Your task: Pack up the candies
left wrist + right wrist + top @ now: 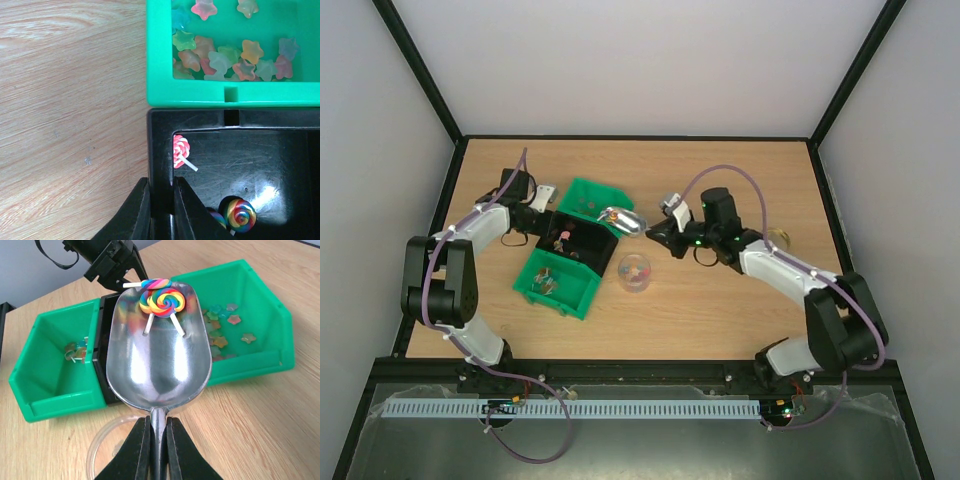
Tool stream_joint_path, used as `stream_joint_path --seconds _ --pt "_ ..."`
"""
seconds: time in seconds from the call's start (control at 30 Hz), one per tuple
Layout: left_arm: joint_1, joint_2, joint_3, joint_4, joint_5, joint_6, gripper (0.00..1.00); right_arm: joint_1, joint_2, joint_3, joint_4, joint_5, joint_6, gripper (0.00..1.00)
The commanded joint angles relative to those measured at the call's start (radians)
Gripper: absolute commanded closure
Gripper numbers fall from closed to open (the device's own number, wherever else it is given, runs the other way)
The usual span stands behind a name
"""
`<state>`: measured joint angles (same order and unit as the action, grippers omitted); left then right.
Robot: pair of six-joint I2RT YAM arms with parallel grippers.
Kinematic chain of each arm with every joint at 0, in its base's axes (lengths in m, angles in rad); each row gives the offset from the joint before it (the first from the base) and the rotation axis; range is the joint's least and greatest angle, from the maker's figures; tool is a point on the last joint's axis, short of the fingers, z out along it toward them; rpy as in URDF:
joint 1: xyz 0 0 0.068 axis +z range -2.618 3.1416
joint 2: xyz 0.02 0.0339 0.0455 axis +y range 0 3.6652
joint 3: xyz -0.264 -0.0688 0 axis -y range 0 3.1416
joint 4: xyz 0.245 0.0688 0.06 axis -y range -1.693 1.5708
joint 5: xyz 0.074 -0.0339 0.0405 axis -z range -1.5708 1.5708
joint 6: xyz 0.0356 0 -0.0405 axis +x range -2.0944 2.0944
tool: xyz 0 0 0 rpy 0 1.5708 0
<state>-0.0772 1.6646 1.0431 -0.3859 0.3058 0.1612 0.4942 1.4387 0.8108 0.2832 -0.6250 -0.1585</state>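
Clamping the handle of the metal scoop, the right end effector held the lollipop candies at the bowl's far tip, upper centre, the clear jar back beneath the handle, lower left, while the left end effector pinched a wall of the black bin.

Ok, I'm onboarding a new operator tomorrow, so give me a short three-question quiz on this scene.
1. True or false: the silver metal scoop held by the right gripper is empty.
2. What does the left gripper clamp? A) the scoop's handle B) the wall of the black plastic bin C) nothing at all
3. Fill in: the pastel star-shaped candies lie in a plastic bin coloured ___.
Key: 1 false, it carries rainbow swirl lollipops near its tip. 2 B. 3 green.
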Motion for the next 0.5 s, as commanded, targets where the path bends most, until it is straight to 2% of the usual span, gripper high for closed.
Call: stream_joint_path --seconds 0.0,0.33,0.47 --pt "0.007 0.036 0.013 -0.045 -0.015 0.013 0.98 -0.044 -0.097 -0.036 -0.148 -0.052 -0.071 0.99" --pt "0.007 0.053 0.033 -0.055 -0.011 0.009 0.98 -0.173 -0.313 -0.101 -0.401 -0.054 -0.218 0.99" --pt "0.007 0.057 0.039 -0.054 -0.008 0.007 0.98 -0.190 -0.371 -0.111 -0.486 -0.043 -0.282 0.99"
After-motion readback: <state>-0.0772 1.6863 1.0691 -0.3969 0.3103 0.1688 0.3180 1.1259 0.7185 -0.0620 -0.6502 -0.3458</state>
